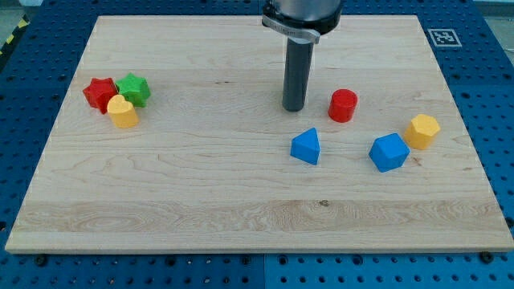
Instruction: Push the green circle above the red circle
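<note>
The red circle is a short red cylinder standing right of the board's centre. My tip rests on the board just to its left, apart from it by a small gap. No green circle shows; it may be hidden behind the rod, I cannot tell. The only green block in view is a green star at the view's left.
A red star and a yellow heart touch the green star at the left. A blue triangle block lies below my tip. A blue block and a yellow hexagon sit at the right. The wooden board ends on all sides.
</note>
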You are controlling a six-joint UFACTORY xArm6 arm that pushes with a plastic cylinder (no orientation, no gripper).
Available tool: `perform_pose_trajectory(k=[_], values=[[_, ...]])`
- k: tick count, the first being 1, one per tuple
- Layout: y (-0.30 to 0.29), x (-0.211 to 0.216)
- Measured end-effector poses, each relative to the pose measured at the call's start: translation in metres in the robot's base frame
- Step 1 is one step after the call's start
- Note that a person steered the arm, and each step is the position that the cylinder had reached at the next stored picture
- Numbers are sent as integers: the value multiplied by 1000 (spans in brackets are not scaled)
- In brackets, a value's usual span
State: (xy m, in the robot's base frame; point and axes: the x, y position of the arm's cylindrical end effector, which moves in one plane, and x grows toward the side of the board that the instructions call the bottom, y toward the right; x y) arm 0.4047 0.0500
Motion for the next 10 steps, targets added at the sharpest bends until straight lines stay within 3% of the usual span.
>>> perform_pose_trajectory(k=[4,10], values=[[-60,-55],[-12,-59]])
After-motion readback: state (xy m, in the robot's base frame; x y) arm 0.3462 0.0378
